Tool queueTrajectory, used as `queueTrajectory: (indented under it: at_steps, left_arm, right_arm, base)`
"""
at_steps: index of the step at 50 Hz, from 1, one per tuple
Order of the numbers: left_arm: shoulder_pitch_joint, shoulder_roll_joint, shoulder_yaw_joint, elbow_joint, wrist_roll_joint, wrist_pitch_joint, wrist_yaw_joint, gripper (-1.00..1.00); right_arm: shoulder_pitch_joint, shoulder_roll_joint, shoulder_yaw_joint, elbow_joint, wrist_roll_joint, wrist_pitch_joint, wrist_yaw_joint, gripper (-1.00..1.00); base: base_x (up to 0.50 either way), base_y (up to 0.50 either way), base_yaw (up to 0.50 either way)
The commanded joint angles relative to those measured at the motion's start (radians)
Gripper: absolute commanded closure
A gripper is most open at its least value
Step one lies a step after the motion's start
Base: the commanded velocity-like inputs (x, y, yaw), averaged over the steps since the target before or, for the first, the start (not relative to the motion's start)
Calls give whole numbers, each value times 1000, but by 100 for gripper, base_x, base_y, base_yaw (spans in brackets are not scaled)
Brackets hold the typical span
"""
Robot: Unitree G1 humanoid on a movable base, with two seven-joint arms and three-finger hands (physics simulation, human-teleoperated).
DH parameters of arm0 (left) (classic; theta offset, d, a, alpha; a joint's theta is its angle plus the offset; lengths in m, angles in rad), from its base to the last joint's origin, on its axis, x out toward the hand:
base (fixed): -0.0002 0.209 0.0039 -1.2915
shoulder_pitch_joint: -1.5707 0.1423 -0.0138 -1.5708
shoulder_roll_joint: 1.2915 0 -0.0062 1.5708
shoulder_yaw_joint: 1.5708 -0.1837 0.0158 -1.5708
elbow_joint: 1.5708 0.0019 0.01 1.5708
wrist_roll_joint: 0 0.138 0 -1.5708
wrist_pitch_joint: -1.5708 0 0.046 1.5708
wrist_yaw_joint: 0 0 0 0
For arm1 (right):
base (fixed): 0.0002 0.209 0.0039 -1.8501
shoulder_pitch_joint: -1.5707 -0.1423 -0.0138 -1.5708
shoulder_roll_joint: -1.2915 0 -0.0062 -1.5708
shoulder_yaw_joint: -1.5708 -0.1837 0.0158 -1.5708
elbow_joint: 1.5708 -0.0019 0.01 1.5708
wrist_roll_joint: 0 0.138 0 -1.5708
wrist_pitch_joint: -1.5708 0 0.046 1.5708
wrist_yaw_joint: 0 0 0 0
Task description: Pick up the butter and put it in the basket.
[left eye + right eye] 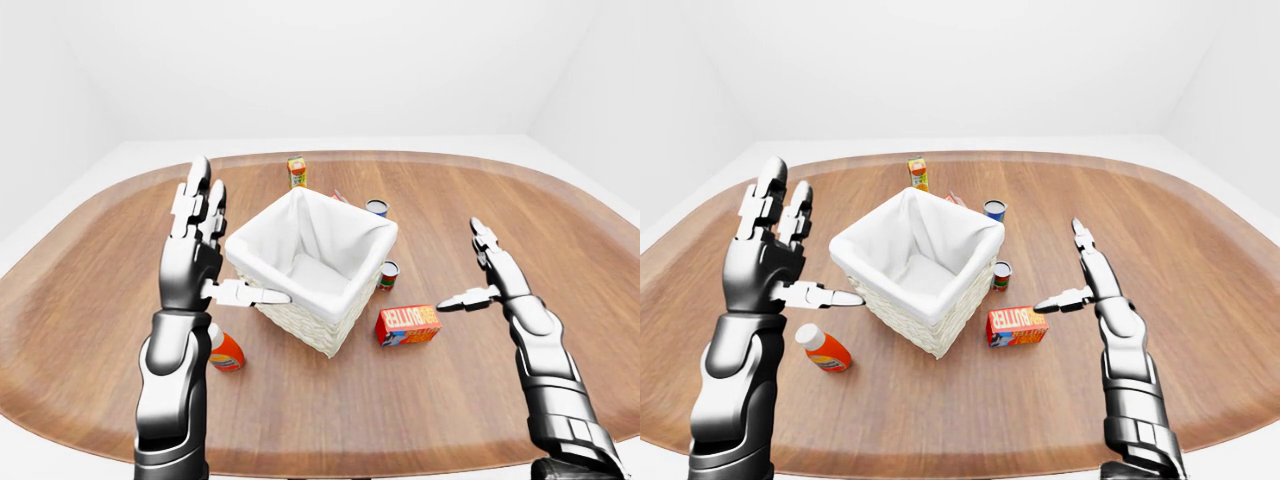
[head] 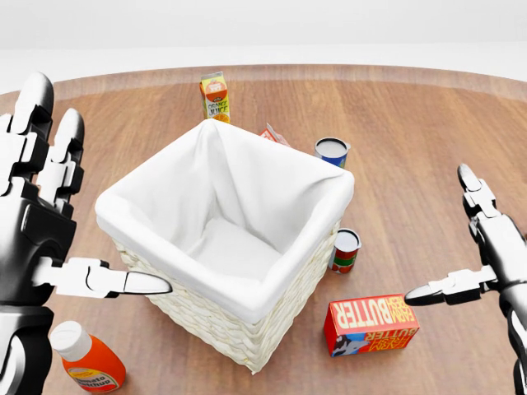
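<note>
**Red butter box waits just below the open right hand**

Chrome-and-black, the right hand (image 2: 482, 247) is spread wide, fingers pointing up the head view and thumb reaching left, clamped on nothing. Just below and left of that thumb tip lies the butter (image 2: 371, 324), a red carton flat on the wooden table (image 2: 412, 123), its long axis running left to right across the view with a slight tilt. It sits beside the lower right corner of the basket (image 2: 222, 325), apart from the wicker.

The left hand (image 2: 49, 222) is likewise open and holds nothing, raised on the left side of the basket with its thumb near the wicker wall. The right hand is plainly the nearer one. I judge the reach calls for lowering it down and left, fingers spanning the carton's short side.
</note>
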Motion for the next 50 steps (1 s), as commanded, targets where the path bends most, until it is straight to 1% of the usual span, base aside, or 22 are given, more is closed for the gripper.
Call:
queueTrajectory:
  at_steps: [1, 2, 4, 8, 15, 24, 29, 31, 33, 36, 41, 43, 46, 50]
  left_arm:
    - [13, 1, -3, 27, 11, 0, -7, -100]
    - [10, 3, 1, 31, 13, 0, -7, -100]
    - [6, 6, 11, 21, 10, 0, -7, -100]
    - [10, 7, 19, -6, 4, 0, -6, -100]
    - [12, 7, 20, 10, 6, 0, -4, -100]
    - [22, 11, 39, 7, -9, 0, -2, -100]
    - [29, 10, 43, -6, -16, 0, 1, -100]
    - [36, 10, 44, -20, -18, 0, 1, -100]
    - [40, 9, 47, -28, -21, 0, 0, -100]
    - [49, 8, 55, -45, -31, 0, -1, -100]
    - [60, 9, 71, -67, -47, 0, -1, -100]
    - [66, 9, 76, -81, -53, 0, -2, -100]
    - [71, 9, 79, -95, -57, 0, -1, -100]
    - [86, 5, 76, -105, -54, 0, -3, -100]
  right_arm:
    - [-199, -85, 101, 736, -58, 0, -123, -100]
    - [-215, -89, 113, 796, -70, 0, -150, -100]
    - [-229, -94, 124, 850, -63, 0, -150, -100]
    - [-240, -99, 135, 902, -62, 0, -165, -100]
    - [-239, -98, 137, 935, -57, 0, -182, -100]
    - [-244, -57, 133, 985, -75, 0, -215, -100]
    - [-246, -31, 111, 995, -47, 0, -205, -100]
    - [-248, -23, 113, 998, -53, 0, -226, -100]
    - [-251, -10, 100, 1001, -34, 0, -220, -100]
    - [-256, 13, 108, 1006, -50, 0, -254, -100]
    - [-263, 33, 94, 1009, -41, 0, -258, -100]
    - [-260, 36, 102, 1011, -65, 0, -306, -100]
    - [-261, 53, 74, 1012, -23, 0, -275, -100]
    - [-263, 66, 65, 1012, -1, 0, -280, -100]
  base:
    - [0, 0, 0]
    - [0, 0, 0]
    - [0, 0, 0]
    - [0, 0, 0]
    - [0, 0, 0]
    - [0, 0, 0]
    - [0, 0, 0]
    - [0, 0, 0]
    - [0, 0, 0]
    - [0, 0, 0]
    - [0, 0, 0]
    - [0, 0, 0]
    - [0, 0, 0]
    - [0, 0, 0]
